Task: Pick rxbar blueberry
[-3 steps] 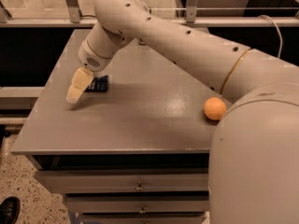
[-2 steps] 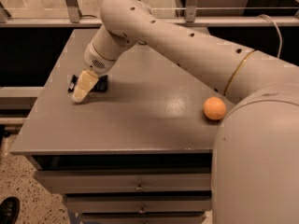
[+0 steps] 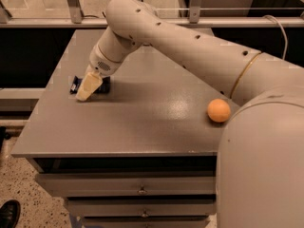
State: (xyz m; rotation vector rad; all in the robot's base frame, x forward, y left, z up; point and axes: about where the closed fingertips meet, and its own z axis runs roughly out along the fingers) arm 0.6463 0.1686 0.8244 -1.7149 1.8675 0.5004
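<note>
The rxbar blueberry (image 3: 76, 84) is a small dark flat bar lying on the grey table (image 3: 142, 122) near its left edge. My gripper (image 3: 88, 88), with pale cream fingers, sits right over the bar's middle and covers most of it. Only the bar's left end and a bit of its right end (image 3: 106, 85) show. My arm (image 3: 190, 46) reaches in from the right across the table.
An orange ball (image 3: 219, 110) lies on the table's right side, next to my arm's base. Drawers (image 3: 140, 190) sit under the tabletop. A railing (image 3: 71, 4) runs behind the table. A dark shoe (image 3: 9, 213) is on the floor at the lower left.
My gripper has shifted a little to the right and down over the bar. More of the bar's left end now shows beside the fingers.
</note>
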